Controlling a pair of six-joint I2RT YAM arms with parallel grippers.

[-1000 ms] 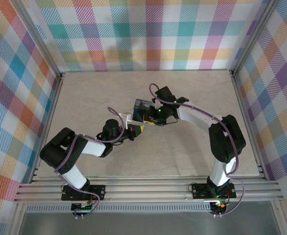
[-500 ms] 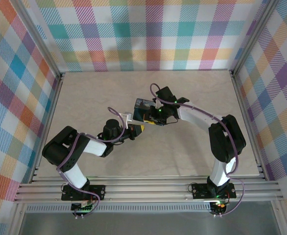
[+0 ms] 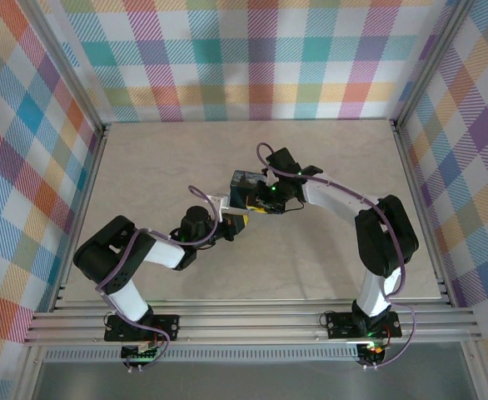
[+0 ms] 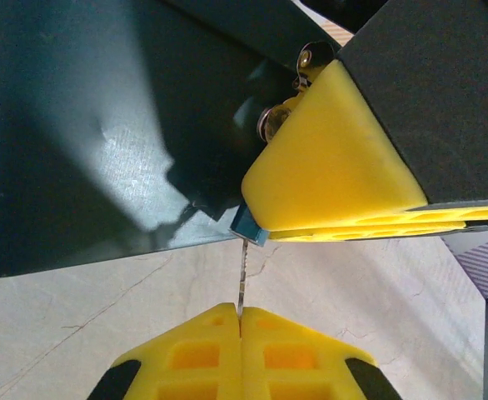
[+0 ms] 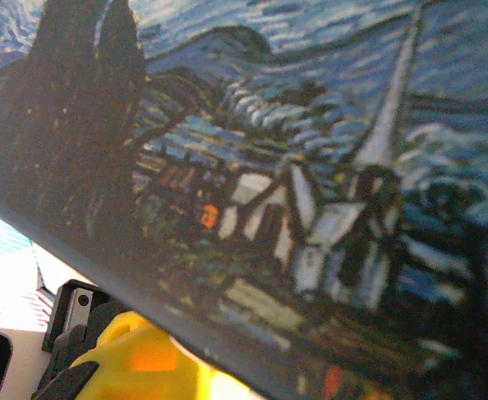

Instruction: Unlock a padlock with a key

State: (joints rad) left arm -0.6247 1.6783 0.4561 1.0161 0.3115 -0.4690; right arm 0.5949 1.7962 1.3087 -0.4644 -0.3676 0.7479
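Observation:
My left gripper [image 4: 241,311] is shut on the thin silvery key [image 4: 242,279], whose toothed blade points up. The blade's tip meets the underside of the tiny blue padlock [image 4: 248,226]. That padlock sits pinched at the tip of my right gripper's yellow fingers [image 4: 331,162], and its silvery shackle [image 4: 271,122] shows against the dark tin [image 4: 102,125]. In the top view the right gripper [image 3: 264,206] reaches in from the right beside the starry-night tin [image 3: 243,179], with the left gripper [image 3: 233,222] just below it.
The painted lid of the tin [image 5: 311,167] lies close under the right wrist camera, with a yellow finger [image 5: 131,362] at its lower edge. Bare marbled tabletop [image 3: 161,158] surrounds the tin. Metal frame rails [image 3: 252,317] run along the near edge.
My left gripper has slid a little to the right, bringing the key closer to the padlock. The right arm has stayed nearly still.

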